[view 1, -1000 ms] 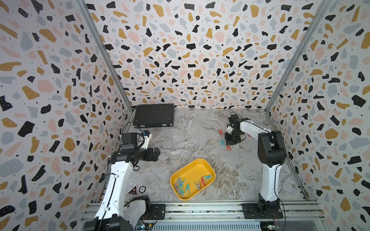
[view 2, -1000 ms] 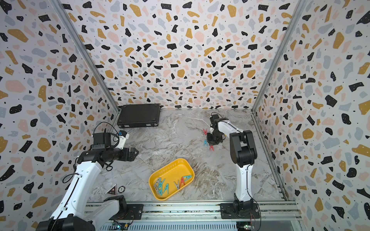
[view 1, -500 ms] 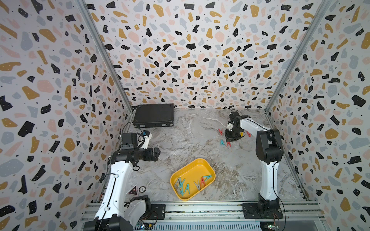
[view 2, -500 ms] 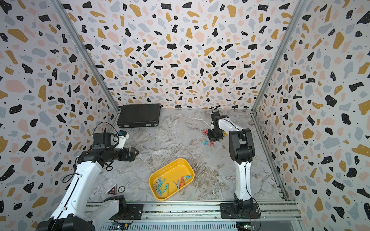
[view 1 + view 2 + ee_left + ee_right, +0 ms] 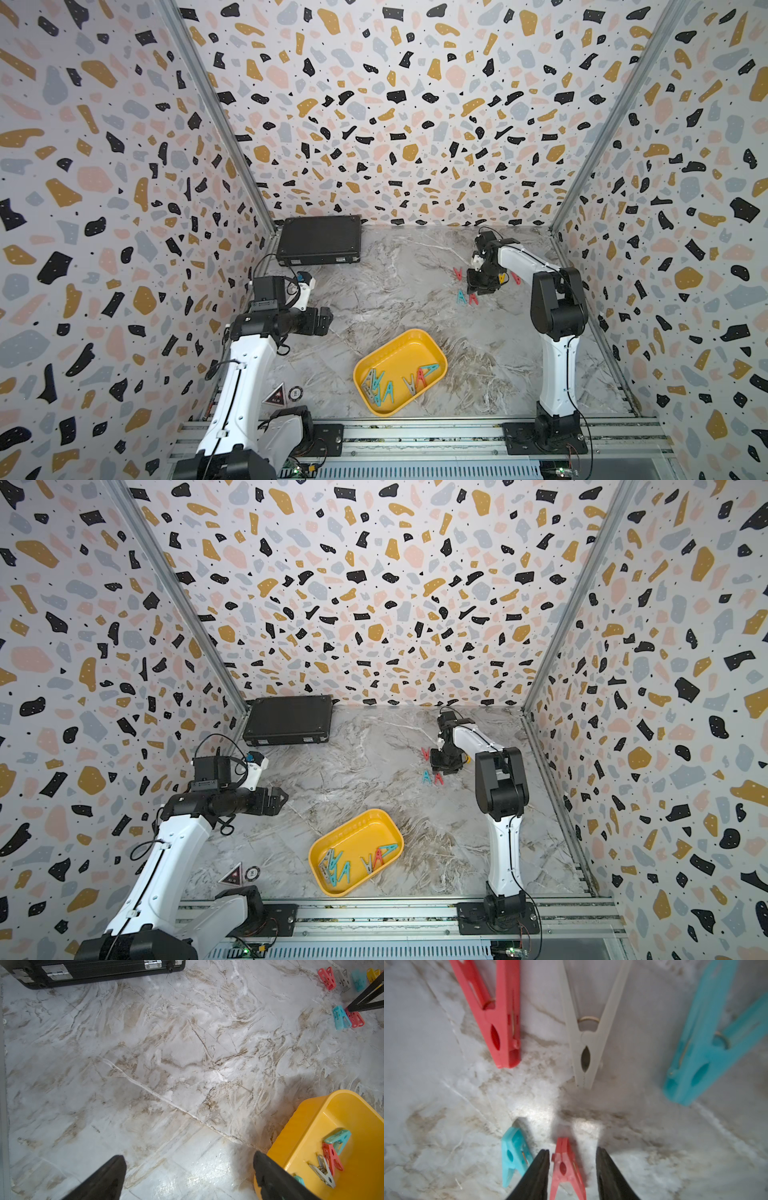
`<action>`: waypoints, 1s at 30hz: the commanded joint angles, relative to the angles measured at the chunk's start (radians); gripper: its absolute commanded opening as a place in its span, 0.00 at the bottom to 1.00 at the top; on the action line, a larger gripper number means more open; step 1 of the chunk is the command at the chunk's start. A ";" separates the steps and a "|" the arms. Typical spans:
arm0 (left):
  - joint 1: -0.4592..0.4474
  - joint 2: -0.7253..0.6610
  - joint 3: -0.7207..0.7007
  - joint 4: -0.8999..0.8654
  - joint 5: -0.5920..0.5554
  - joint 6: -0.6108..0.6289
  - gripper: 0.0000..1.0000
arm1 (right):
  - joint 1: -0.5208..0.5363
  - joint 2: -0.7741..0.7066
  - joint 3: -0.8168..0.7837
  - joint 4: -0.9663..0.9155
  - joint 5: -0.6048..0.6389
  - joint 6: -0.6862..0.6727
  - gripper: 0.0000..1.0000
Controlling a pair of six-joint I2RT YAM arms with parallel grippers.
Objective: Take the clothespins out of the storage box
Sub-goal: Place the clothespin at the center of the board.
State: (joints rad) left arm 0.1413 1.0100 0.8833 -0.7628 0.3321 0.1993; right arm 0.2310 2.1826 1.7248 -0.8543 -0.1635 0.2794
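The yellow storage box (image 5: 411, 353) (image 5: 365, 825) sits near the table's front and holds several clothespins (image 5: 388, 388), teal, grey and red. More clothespins lie on the marble at the back right: a teal one (image 5: 461, 296) beside a red one (image 5: 473, 298), with others behind them (image 5: 458, 274). My right gripper (image 5: 478, 289) (image 5: 572, 1150) is low over that group and open. The red clothespin (image 5: 566, 1169) lies on the table between its jaws, with a gap on one side. My left gripper (image 5: 326, 320) (image 5: 190, 1157) hovers wide open and empty, left of the box (image 5: 311, 1126).
A flat black case (image 5: 319, 240) lies at the back left against the wall. Two small stickers (image 5: 277, 395) are on the table by the left arm's base. Patterned walls close in three sides.
My right gripper's jaws have opened and let go of the red clothespin, which now lies beside the teal one. The left arm has not moved.
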 commanded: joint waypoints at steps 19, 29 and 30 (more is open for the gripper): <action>0.004 -0.002 -0.009 0.002 0.025 0.018 1.00 | 0.103 -0.520 -0.185 -0.065 -0.122 -0.025 0.44; 0.004 0.038 0.006 -0.002 -0.013 0.001 1.00 | 0.487 -0.707 -0.378 -0.003 -0.166 -0.045 0.47; 0.004 0.040 0.008 0.000 -0.025 -0.003 1.00 | 0.532 -0.709 -0.390 0.012 -0.162 -0.042 0.48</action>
State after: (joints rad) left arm 0.1413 1.0443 0.8833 -0.7628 0.3298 0.1982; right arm 0.6827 1.5070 1.3563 -0.8688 -0.3061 0.2379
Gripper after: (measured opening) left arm 0.997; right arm 0.471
